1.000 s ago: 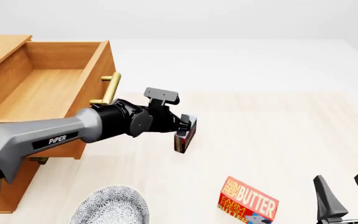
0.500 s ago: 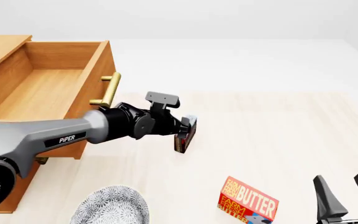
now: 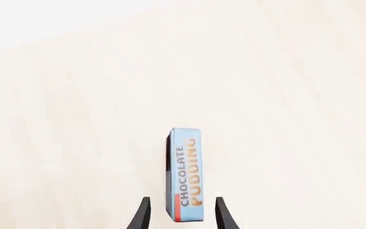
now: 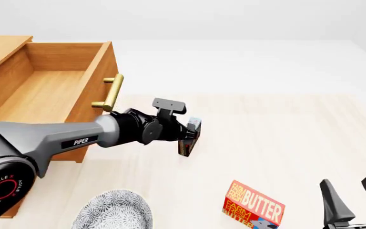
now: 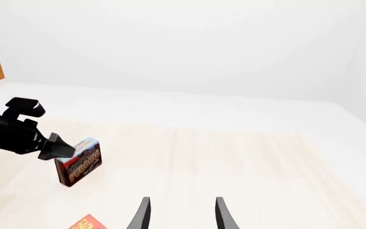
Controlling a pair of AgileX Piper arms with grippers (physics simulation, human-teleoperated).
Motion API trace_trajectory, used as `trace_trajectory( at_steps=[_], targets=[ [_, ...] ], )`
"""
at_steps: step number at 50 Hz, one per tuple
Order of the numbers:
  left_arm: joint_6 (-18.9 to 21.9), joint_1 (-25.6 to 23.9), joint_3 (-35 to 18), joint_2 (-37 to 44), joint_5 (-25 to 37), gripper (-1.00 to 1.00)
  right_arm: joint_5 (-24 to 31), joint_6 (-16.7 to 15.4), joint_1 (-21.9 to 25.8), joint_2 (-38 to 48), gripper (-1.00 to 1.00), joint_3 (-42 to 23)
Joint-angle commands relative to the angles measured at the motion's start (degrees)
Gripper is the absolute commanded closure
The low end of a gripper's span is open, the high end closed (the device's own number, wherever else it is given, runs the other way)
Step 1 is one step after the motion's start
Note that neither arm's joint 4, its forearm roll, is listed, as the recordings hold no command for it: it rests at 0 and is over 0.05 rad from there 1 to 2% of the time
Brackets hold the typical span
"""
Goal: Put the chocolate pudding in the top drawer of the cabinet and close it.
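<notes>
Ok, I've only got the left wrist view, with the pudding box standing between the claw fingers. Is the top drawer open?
Observer: Yes, the front view shows the top drawer pulled out.
Operator: Anything else lying near the box?
Observer: A butter box lies on the table, nearer the camera than the chocolate pudding.
Operator: Where's the other arm?
Observer: The right claw sits open at the front view's lower right, touching nothing.
</notes>
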Motion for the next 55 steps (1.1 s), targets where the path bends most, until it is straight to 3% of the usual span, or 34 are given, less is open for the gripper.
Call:
trace_trajectory(
  at_steps=[1,55],
  targets=[
    [-0.16,-0.17,-1.0,1.53,-0.03,-1.0,0.05,0.1,0.04,0.03,-1.0,0.01],
    [-2.13,-1.35,-1.24,6.36,-2.64,-1.0,-0.9,0.43,0.26,1.4,-1.0,-0.04]
  ],
)
